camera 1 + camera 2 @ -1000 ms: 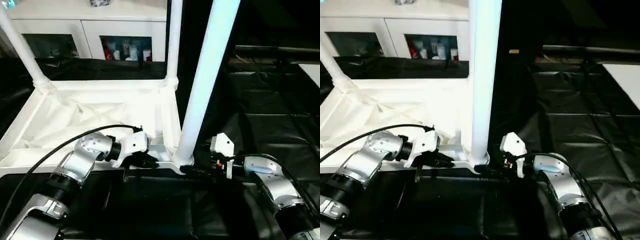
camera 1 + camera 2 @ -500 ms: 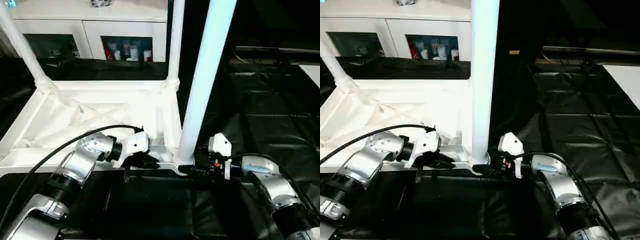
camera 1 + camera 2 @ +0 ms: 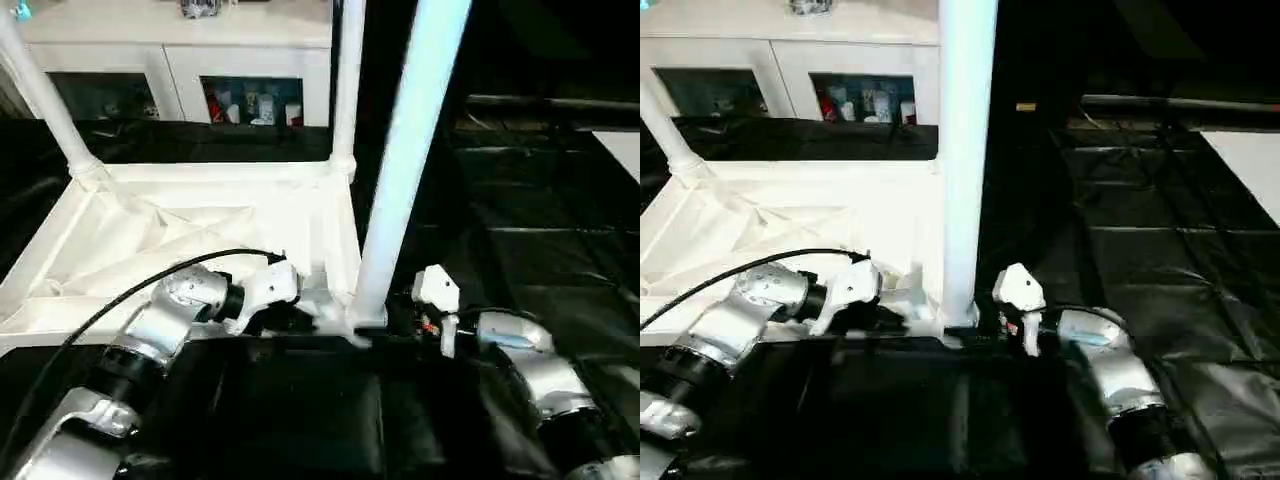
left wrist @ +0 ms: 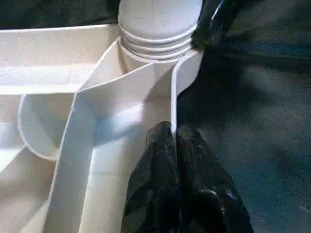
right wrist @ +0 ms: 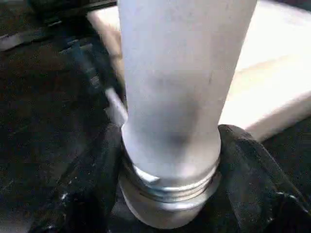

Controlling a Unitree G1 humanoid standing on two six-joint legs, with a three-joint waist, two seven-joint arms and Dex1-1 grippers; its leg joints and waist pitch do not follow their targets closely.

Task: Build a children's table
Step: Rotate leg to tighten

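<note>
Left tool (image 4: pixel 174 145) pinches the tabletop's rim (image 4: pixel 173 92); right tool (image 5: pixel 170 194) straddles the leg (image 5: pixel 180 87) base. A skewed twist could cross-thread it.

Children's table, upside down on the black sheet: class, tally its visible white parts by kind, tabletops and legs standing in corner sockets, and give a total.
Tabletop: 1
Legs standing in sockets: 3, near leg, far leg, far left leg
Total: 4
</note>
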